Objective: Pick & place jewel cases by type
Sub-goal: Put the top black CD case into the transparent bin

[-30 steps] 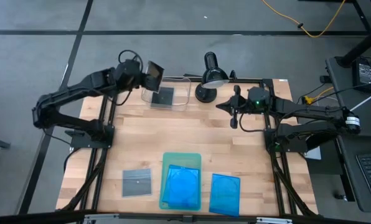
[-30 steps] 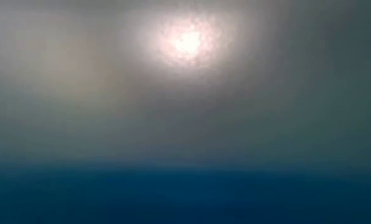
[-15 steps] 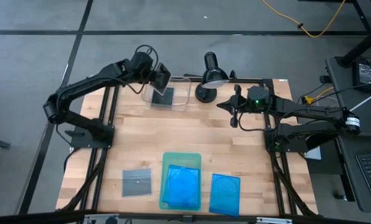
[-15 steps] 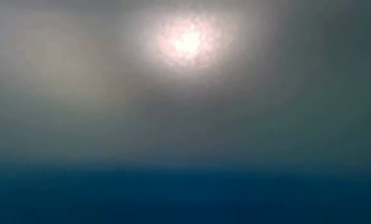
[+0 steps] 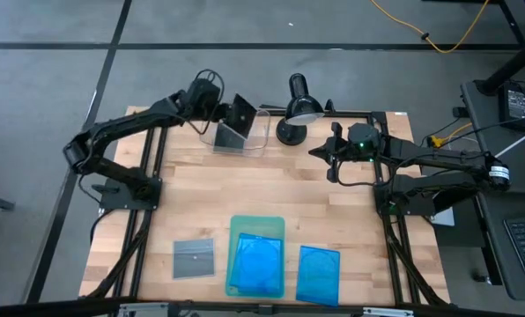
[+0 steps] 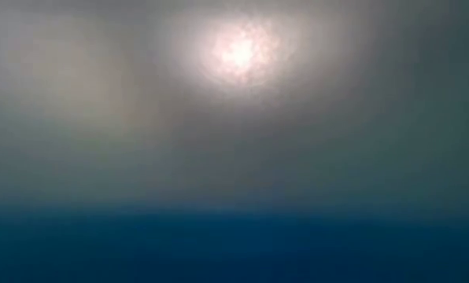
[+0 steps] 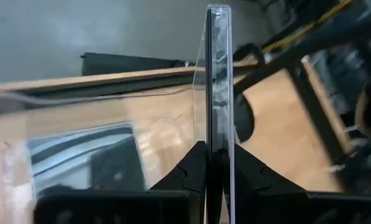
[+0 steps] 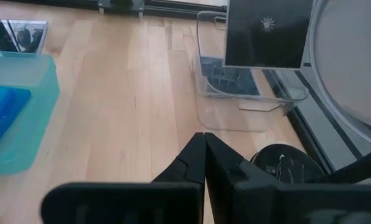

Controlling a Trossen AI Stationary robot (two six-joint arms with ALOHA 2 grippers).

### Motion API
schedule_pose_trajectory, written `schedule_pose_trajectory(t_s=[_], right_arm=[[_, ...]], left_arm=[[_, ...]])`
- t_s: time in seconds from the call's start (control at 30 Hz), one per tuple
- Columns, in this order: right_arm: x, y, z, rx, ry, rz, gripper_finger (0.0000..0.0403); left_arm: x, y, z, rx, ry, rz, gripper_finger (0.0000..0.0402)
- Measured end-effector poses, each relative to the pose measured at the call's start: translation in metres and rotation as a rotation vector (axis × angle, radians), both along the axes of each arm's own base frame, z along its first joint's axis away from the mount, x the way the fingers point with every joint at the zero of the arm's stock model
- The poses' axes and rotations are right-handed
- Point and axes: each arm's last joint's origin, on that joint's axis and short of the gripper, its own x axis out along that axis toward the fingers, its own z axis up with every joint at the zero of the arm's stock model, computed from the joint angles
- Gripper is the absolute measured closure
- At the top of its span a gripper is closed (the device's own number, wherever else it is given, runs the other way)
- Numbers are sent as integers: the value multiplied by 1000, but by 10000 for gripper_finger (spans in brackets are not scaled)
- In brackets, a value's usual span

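Note:
My left gripper (image 5: 225,108) is shut on a dark square jewel case (image 5: 243,112), which it carries above the clear bin (image 5: 261,134) at the table's far edge. Another dark case (image 5: 230,138) lies flat on the bin's floor. A grey case (image 5: 194,258) lies flat near the table's near edge. A blue case (image 5: 255,264) rests in the pale-green tray (image 5: 257,222), and another blue one (image 5: 318,273) lies flat to the tray's right. My right gripper (image 8: 204,149) is shut and hovers right of the lamp, holding nothing. The low view is blocked. My left gripper pinches the dark case by one edge (image 7: 216,146) between its two fingers; the wrist view sees the case edge-on. The fingers come down at a slant from the table's left. The case stands upright (image 8: 269,31), lifted clear over the bin.
A black desk lamp (image 5: 298,110) stands right beside the bin, its base (image 8: 285,165) close to my right gripper. Bare wood lies between the bin and the tray. Something blue sits right against the low camera.
My left gripper has moved toward the table's right, carrying the dark case from the bin's left rim to over the bin's middle. It has stayed shut on the case.

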Motion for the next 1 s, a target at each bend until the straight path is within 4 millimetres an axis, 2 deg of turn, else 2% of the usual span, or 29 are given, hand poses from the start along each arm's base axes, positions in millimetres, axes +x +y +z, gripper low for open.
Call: schedule_pose_trajectory(t_s=[0.17, 0.37, 0.5, 1.0], right_arm=[[0, 0, 1, -3, -4, 0, 397], [1, 0, 2, -8, -17, 0, 397], [1, 0, 2, -8, -18, 0, 397], [1, 0, 2, 16, -23, -14, 397]], left_arm=[[-22, -12, -33, -56, -84, 35, 375], [-38, -17, -62, -87, -225, 57, 375], [-43, -15, -70, -81, -275, 64, 375], [-46, -1, -93, -139, -195, 83, 375]])
